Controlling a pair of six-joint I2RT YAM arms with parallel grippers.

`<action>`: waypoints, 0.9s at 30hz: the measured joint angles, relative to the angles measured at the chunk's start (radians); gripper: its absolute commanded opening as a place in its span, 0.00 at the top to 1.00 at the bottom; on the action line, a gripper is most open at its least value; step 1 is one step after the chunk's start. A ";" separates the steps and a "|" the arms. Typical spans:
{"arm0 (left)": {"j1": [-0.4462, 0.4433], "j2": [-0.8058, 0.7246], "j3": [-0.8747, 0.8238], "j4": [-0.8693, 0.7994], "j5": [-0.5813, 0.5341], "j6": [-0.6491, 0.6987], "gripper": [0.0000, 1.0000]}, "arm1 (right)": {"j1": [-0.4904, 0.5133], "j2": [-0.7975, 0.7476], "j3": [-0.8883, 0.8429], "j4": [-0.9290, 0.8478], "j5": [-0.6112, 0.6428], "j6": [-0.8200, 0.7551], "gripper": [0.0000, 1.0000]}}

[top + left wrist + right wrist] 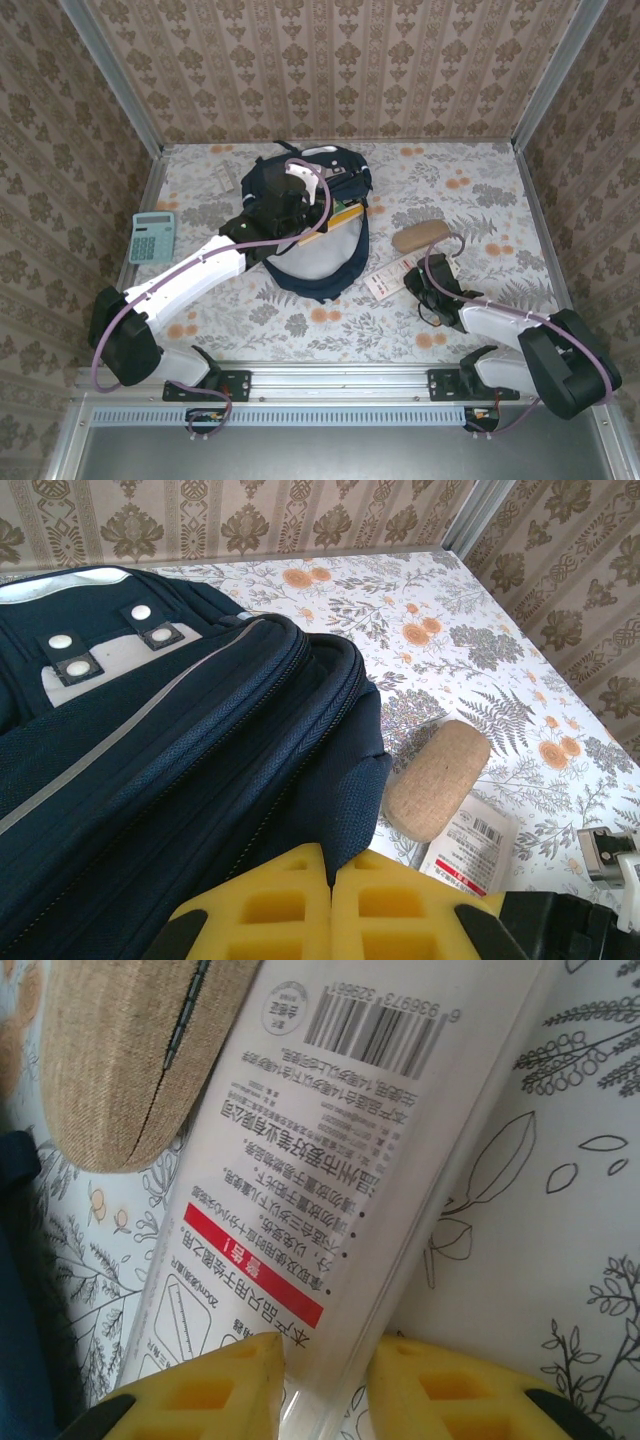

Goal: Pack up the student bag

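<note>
The student bag [318, 250], navy with a white stripe, lies in the middle of the table. My left gripper [332, 865] is shut on a fold of its navy fabric [150, 750] near the zip. A clear packet with a white printed label [340, 1140] lies flat to the right of the bag [385, 283]. My right gripper [325, 1355] is low over it and open, with the packet's clear near edge between the yellow fingertips [255, 1360]. From above, the right gripper [425, 288] is just right of the packet.
A tan fabric case [420, 237] lies behind the packet, close to the bag's right side [437, 780]. A pale blue calculator [152, 237] sits at the left edge. A small white item [225, 180] lies left of the bag's top. A yellow-green flat item [345, 215] sticks out of the bag.
</note>
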 measured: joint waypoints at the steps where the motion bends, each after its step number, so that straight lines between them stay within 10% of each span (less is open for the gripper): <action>1: 0.000 0.000 0.000 0.000 0.000 0.000 0.98 | -0.002 0.006 0.002 0.005 -0.001 0.005 0.79; 5: 0.000 0.000 0.000 0.000 0.000 0.000 0.98 | -0.013 0.047 0.004 0.045 0.003 0.030 0.99; 27: 0.000 0.000 0.000 0.000 0.000 0.000 0.98 | -0.015 -0.482 0.032 -0.224 -0.078 -0.183 1.00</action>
